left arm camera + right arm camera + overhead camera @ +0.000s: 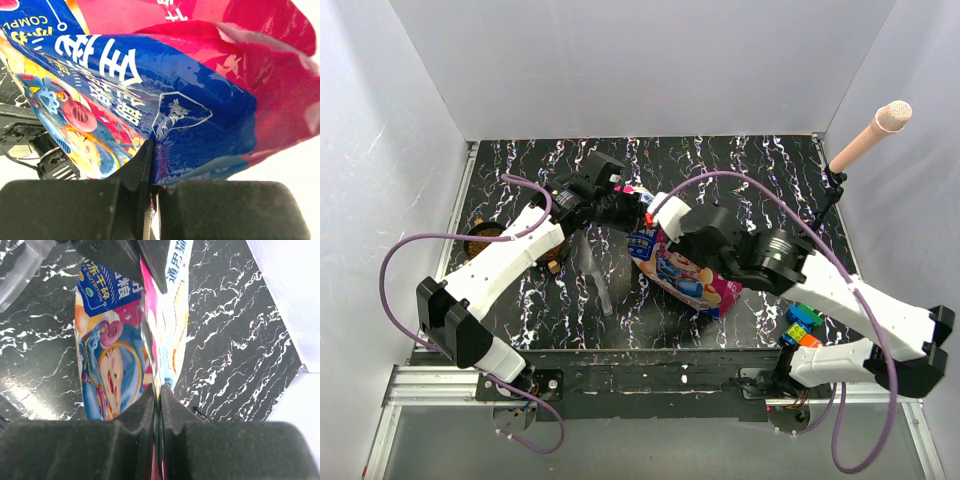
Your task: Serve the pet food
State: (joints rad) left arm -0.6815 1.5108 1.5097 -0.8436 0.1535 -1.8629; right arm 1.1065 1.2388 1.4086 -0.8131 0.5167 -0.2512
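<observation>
The glossy magenta-and-blue cartoon-cat pet food bag (688, 272) is held above the black marble table between both arms. My left gripper (630, 208) is shut on the bag's top end. In the left wrist view the bag (165, 90) fills the frame, with its edge pinched between my left gripper's (152, 152) jaws. My right gripper (662, 234) is shut on a bag edge close by. The right wrist view shows the bag (115, 355) hanging ahead of my right gripper (159, 392). The kibble itself is hidden.
A round brownish bowl (483, 239) sits at the left, partly under the left arm. A clear plastic piece (594, 264) lies beside the bag and shows in the right wrist view (22, 265). Colourful toy blocks (802, 326) sit front right. A microphone (868, 136) stands back right.
</observation>
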